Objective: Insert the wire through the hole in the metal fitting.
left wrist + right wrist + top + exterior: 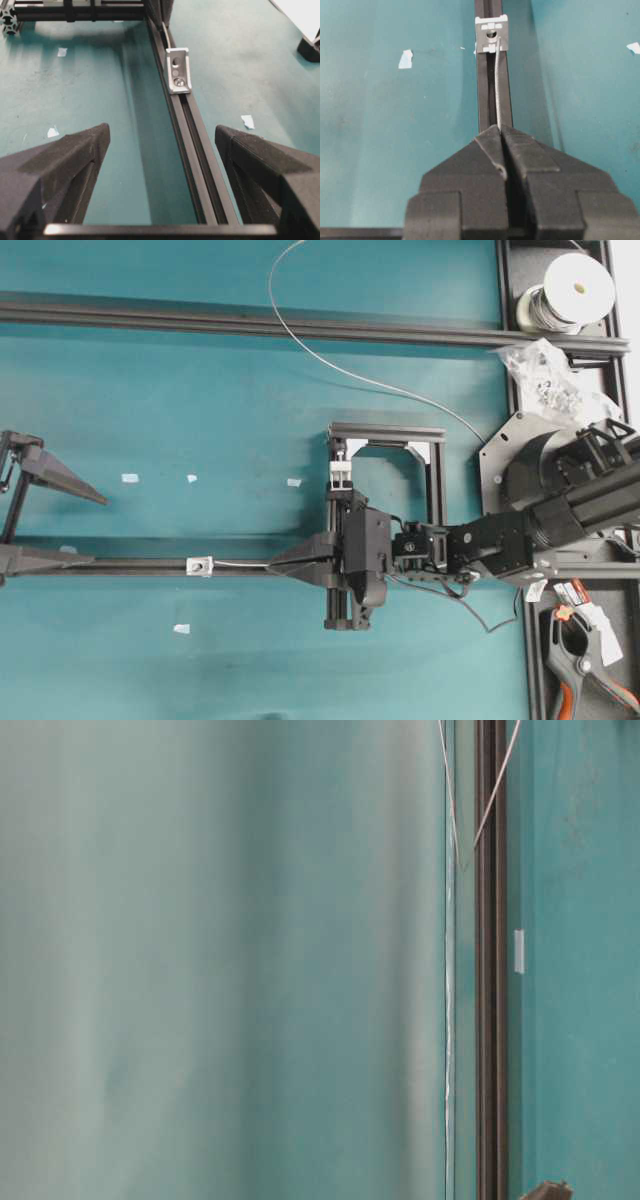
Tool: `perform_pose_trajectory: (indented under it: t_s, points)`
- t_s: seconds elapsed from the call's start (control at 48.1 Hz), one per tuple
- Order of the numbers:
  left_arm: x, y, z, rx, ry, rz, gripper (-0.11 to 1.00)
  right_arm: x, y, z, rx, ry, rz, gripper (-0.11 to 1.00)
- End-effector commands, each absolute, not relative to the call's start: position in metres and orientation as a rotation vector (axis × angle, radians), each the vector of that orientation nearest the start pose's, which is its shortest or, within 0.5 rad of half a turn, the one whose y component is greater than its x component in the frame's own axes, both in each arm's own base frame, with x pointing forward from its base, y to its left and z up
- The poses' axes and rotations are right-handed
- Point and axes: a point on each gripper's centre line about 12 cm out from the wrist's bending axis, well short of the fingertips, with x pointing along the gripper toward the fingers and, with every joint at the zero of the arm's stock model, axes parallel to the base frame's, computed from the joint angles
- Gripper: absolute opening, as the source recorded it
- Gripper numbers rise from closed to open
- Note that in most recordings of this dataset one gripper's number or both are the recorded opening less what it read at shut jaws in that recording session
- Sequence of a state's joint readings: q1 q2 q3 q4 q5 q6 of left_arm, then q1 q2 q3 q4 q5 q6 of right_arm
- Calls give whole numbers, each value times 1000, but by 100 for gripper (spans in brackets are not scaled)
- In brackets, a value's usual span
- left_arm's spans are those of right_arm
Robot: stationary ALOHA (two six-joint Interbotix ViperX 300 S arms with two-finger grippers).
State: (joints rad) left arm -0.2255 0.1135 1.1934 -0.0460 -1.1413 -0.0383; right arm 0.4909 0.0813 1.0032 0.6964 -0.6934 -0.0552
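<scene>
Item one, nearest in my right wrist view: right gripper (501, 131), jaws clamped together on the wire (497, 80), a short free length running ahead along the black rail (492, 107).

Item two, beyond: metal fitting (491, 33), seated on the rail; wire tip lies at its dark hole, entry uncertain.

Item three, far side of the fitting: left gripper (95, 531), fingers wide apart, holding nothing.

Step, as I judge it: threading. Next I need a straight, fine push forward.
</scene>
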Motion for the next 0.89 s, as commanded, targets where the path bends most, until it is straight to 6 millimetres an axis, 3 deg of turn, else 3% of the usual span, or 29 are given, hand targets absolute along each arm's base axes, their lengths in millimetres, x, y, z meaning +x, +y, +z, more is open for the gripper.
perform_pose_trajectory:
  t_s: [0.0,0.873]
  points:
    - [284,-61,117,-37,138,-182,75,305,108,112,287,435,-45,0]
    - [285,-61,117,-37,136,-183,75,317,113,111,269,423,-31,0]
